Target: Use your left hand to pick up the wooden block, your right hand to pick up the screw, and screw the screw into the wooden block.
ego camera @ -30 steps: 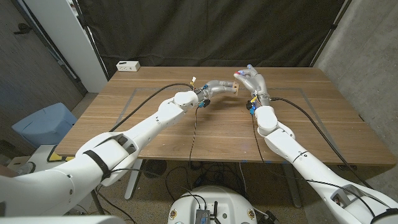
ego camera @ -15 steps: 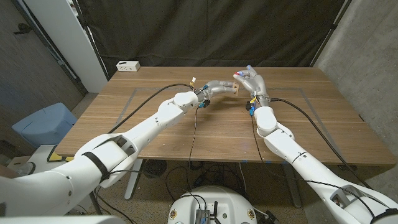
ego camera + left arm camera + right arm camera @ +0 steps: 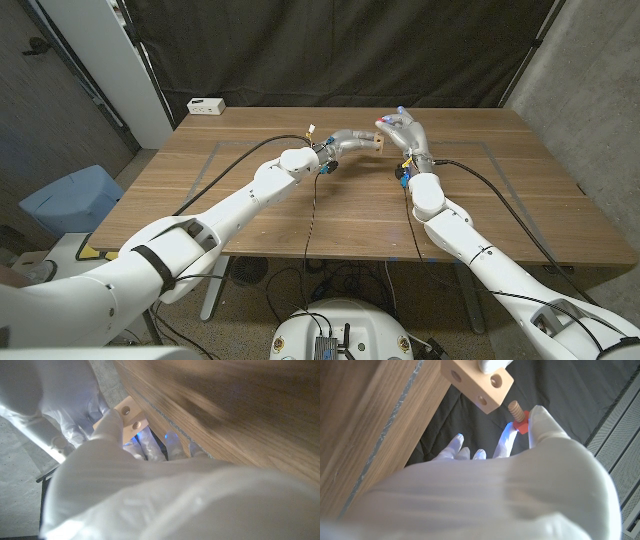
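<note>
Dark curtains hang behind a wooden table whose far left corner, at about ten o'clock from its centre, carries a small white box. Left to right across the head view: the left arm reaches in from the lower left, and the left hand grips the wooden block above the table, near twelve o'clock of its centre. In the left wrist view the fingers are clamped over the block, two drilled holes showing on its free face. Just beside it, at roughly three o'clock from the block, the right hand pinches the screw by its red head, fingertips closed on it. In the right wrist view the threaded wooden shank points toward the block's corner; its tip lies close to the block but seems not yet entered, and whether it touches cannot be told.

Risks, as judged from this pose:
- Misalignment. The shank appears to aim near a corner rather than squarely at a hole, so a push could skate it off the face.
- Cross-threading or jamming, if it enters tilted.
- Loss of the screw. Only the small head is pinched, so twisting force could roll it out of the fingertips and drop it.
- Block rotation, if turning torque exceeds the left hand's grip.
</note>
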{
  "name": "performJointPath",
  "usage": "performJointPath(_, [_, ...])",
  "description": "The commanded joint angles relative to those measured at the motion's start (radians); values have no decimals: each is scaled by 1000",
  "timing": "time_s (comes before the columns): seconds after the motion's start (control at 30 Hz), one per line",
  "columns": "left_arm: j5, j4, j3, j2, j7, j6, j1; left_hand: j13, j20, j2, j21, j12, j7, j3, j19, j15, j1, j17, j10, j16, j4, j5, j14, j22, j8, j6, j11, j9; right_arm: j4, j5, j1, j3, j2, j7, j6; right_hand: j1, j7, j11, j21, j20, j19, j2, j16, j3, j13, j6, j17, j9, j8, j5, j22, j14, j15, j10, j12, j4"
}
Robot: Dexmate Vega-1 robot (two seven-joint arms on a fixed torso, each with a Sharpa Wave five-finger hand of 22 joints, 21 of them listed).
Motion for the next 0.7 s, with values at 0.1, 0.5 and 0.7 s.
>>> performJointPath(0.1, [4,-17,3,2,6,9,6,2,2,5,5,9,2,4,-1,-42,-5,5,-5,4,3,4,-2,2,5,5,3,5,-11,-2,-15,6,-5,-11,1,-5,-3,4,-5,-5,6,6,0,7,3,1,4,2,10,7,3,10,1,9,0,2])
performJointPath(0.5, [4,-40,3,8,16,22,15,1,3,4,5,10,1,3,-1,-41,-5,4,-5,4,2,4,-1,2,5,4,3,5,-16,-1,-21,8,-5,-11,0,-5,-3,4,-5,-6,7,8,-1,8,4,2,5,-2,13,8,3,11,2,9,0,2])
performJointPath(0.7, [5,-46,3,10,19,25,17,1,3,6,5,10,1,4,0,-42,-5,4,-5,4,2,4,-2,2,5,3,3,5,-13,-1,-20,8,-4,-12,0,-5,-3,3,-5,-6,7,10,-1,7,4,3,5,-3,15,9,3,11,1,10,0,2])
